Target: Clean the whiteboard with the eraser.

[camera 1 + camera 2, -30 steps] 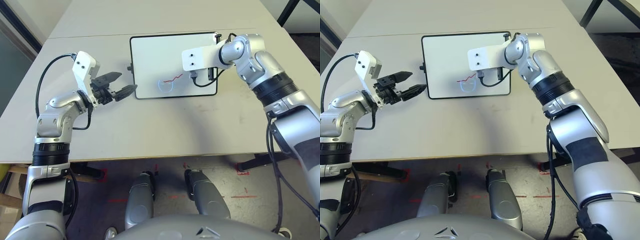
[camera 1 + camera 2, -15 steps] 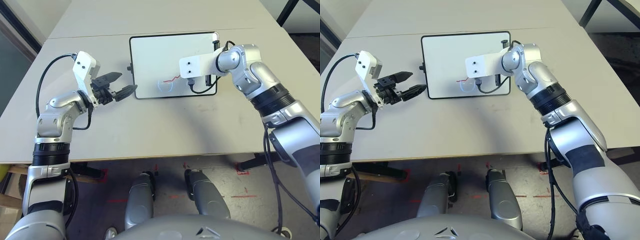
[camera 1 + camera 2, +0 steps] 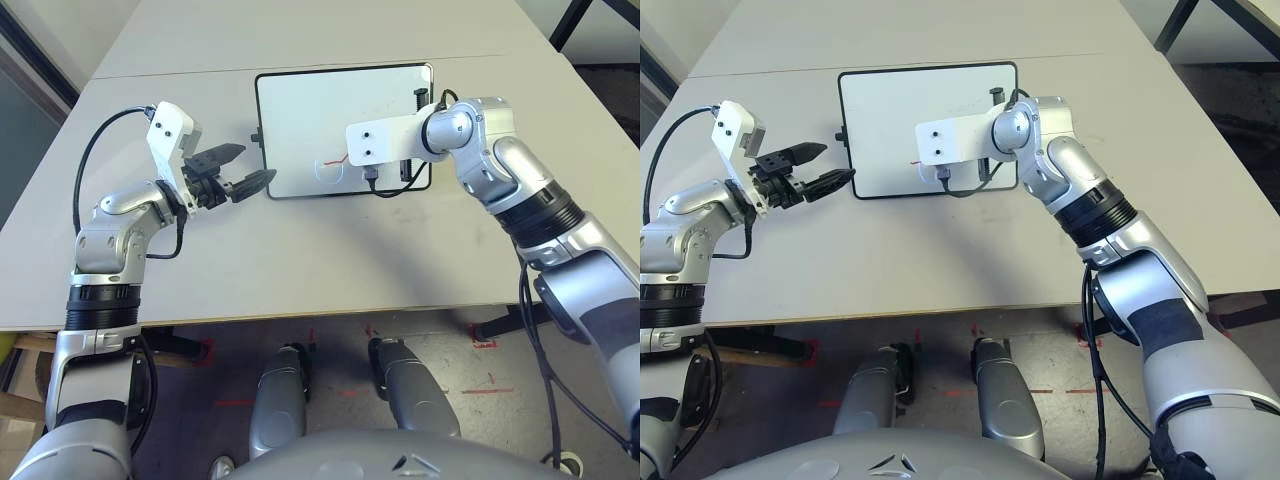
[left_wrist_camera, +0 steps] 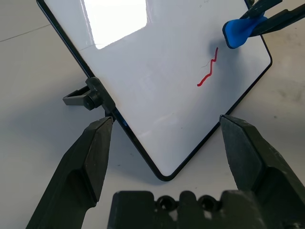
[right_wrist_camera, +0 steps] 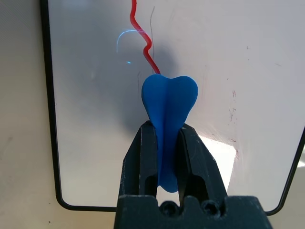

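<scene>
Blue eraser (image 5: 169,109), hidden from the head views, is near a red squiggle (image 5: 143,43)

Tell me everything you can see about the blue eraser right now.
The eraser is a small bright blue block with a pinched middle and a rounded, heart-like end, looking soft and matte. It is held upright between the right gripper's black fingers, which pinch its narrow waist. Its free end sits over the whiteboard, right at the lower end of the red squiggle; contact with the surface cannot be confirmed.
</scene>
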Controlling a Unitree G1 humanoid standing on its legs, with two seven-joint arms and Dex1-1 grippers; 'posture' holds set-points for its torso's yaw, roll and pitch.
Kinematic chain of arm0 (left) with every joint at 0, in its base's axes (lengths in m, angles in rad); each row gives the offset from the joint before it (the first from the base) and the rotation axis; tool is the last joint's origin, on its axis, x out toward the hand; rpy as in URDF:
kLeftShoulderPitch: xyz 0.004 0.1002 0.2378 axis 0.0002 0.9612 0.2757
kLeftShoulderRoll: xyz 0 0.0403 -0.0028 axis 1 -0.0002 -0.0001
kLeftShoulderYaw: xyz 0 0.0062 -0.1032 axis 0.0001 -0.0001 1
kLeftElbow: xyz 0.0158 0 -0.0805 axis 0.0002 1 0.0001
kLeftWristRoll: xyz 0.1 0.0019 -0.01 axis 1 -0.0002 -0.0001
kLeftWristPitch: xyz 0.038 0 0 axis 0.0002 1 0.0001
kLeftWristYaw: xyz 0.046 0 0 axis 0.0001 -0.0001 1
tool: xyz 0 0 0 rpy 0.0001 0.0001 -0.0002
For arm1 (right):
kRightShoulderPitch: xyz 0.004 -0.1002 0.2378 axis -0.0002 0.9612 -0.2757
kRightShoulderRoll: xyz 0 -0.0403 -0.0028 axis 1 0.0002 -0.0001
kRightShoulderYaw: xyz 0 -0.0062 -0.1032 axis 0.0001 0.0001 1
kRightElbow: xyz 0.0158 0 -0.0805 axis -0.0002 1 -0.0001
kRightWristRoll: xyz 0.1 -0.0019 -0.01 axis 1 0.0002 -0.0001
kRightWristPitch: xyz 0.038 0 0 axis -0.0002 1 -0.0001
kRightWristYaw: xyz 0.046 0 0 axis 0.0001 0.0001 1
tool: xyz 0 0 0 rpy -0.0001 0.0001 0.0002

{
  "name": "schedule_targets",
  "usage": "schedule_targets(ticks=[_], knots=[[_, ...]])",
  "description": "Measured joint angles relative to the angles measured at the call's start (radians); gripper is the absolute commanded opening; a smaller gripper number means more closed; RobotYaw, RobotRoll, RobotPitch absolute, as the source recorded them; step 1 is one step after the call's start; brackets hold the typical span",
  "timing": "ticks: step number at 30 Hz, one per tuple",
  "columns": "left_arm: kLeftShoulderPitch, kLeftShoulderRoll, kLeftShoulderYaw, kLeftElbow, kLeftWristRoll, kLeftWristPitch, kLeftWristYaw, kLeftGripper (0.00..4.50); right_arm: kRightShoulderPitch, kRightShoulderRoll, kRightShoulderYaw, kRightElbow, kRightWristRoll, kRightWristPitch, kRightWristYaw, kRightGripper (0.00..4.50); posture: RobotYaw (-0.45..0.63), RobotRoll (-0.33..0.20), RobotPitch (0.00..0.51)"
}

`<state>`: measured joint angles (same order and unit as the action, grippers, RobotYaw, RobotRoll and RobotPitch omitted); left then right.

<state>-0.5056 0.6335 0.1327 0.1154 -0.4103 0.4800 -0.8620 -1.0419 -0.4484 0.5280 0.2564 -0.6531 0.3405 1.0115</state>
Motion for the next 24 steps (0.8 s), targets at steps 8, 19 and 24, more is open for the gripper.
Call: schedule_targets(ticks=[8,19,24], knots=[[0.001,0.0,0.0,0.0,0.0,-0.001,0.0,4.5,0.002,0.025,0.011,0.087,0.0,-0.03,-0.03,0.34,-0.13,0.0,0.188],[0.008,0.0,0.003,-0.014,0.0,-0.001,0.001,4.5,-0.052,0.05,0.011,0.219,0.0,-0.114,-0.072,0.34,-0.13,0.0,0.189],[0.01,0.0,0.003,-0.017,0.0,-0.001,0.001,4.5,-0.052,0.059,0.012,0.221,-0.002,-0.116,-0.076,0.34,-0.13,0.0,0.193]])
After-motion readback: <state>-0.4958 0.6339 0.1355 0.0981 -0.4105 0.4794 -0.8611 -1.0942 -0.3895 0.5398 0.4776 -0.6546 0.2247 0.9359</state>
